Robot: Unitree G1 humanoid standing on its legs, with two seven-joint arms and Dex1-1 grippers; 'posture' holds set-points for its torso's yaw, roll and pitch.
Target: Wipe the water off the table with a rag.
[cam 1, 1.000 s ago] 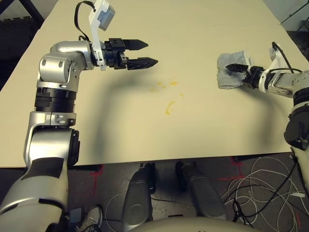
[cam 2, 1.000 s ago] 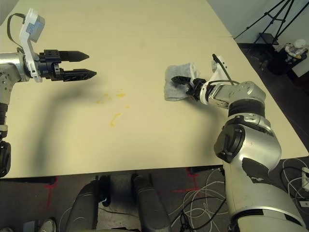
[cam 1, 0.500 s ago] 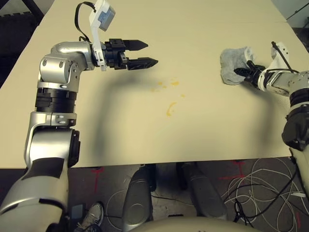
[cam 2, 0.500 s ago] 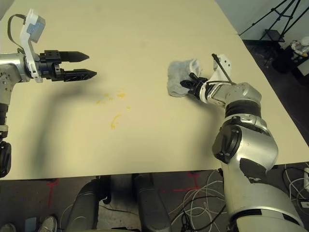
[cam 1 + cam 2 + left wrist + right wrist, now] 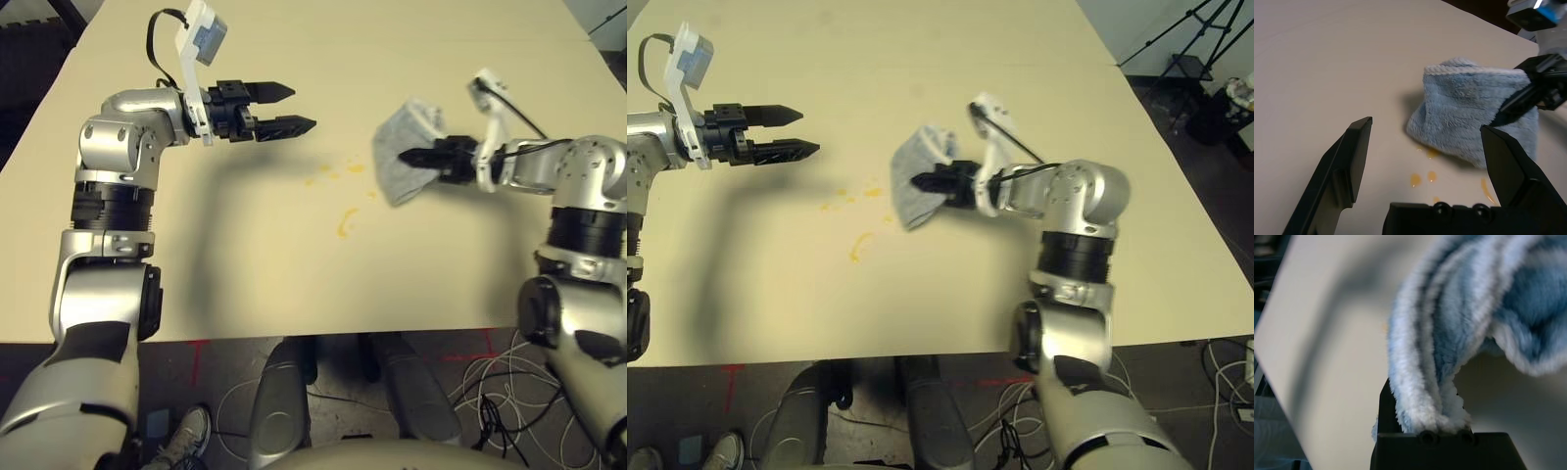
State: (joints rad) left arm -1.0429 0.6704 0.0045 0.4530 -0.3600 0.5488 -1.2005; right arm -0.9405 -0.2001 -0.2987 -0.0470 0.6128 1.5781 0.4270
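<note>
Right gripper (image 5: 409, 157), clamped on the rag (image 5: 400, 164), has carried it beside the water (image 5: 344, 219). Wiping imminent. Left gripper (image 5: 296, 108) hovers, jaws apart.

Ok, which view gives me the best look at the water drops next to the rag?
The left wrist view: the water shows as separate orange drops just under the edge of the rag, which the right gripper holds. Both eye views show it as small yellow marks on the table. The right wrist view shows mainly rag.

Floor clutter — white cables (image 5: 549, 377), tripod (image 5: 1181, 44), shoe (image 5: 186, 436)
</note>
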